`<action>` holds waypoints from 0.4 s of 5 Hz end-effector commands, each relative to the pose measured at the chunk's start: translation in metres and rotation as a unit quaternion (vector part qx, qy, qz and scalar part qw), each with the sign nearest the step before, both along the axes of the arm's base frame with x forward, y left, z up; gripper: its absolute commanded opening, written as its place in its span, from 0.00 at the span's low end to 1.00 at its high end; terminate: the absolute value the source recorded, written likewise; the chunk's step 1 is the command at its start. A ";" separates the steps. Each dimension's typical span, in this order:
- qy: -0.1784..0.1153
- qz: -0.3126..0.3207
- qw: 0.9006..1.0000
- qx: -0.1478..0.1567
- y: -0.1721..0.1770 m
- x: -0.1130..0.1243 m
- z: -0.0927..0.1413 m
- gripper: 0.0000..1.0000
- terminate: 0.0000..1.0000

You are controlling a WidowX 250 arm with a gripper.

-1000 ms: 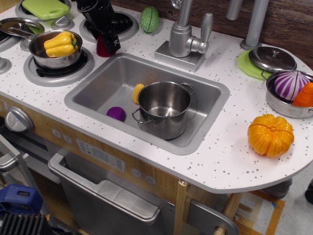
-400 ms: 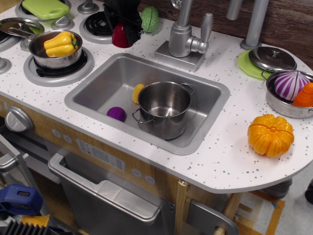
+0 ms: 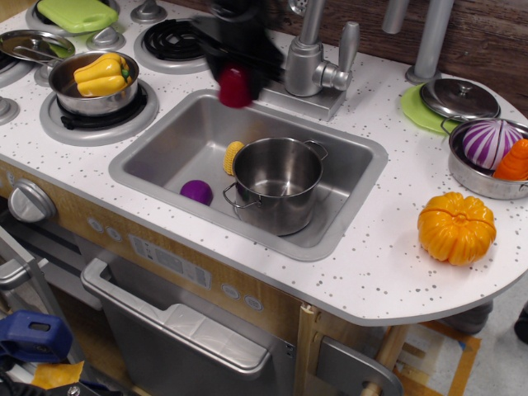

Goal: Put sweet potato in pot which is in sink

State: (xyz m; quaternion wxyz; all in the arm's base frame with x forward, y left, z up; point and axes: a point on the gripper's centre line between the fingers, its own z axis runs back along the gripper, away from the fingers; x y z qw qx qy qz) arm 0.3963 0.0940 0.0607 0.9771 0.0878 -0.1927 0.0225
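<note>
tool (image 3: 239,73) gripping potato (image 3: 235,87), blurred | above sink (image 3: 165,136) rim at 11 o'clock of pot (image 3: 276,183) | pot upright in sink

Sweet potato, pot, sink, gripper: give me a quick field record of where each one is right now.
sweet potato: held in the gripper, in the air over the sink's back rim
gripper: blurred, shut on the sweet potato
pot: upright in the sink, empty
sink: also holds a purple ball and a yellow item beside the pot
task state: sweet potato not yet in pot
</note>
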 end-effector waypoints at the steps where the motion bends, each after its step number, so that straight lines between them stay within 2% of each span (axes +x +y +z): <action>1: -0.056 0.051 0.997 -0.018 -0.023 -0.002 0.017 0.00 0.00; 2: -0.066 0.071 0.995 -0.025 -0.033 -0.007 0.008 0.00 0.00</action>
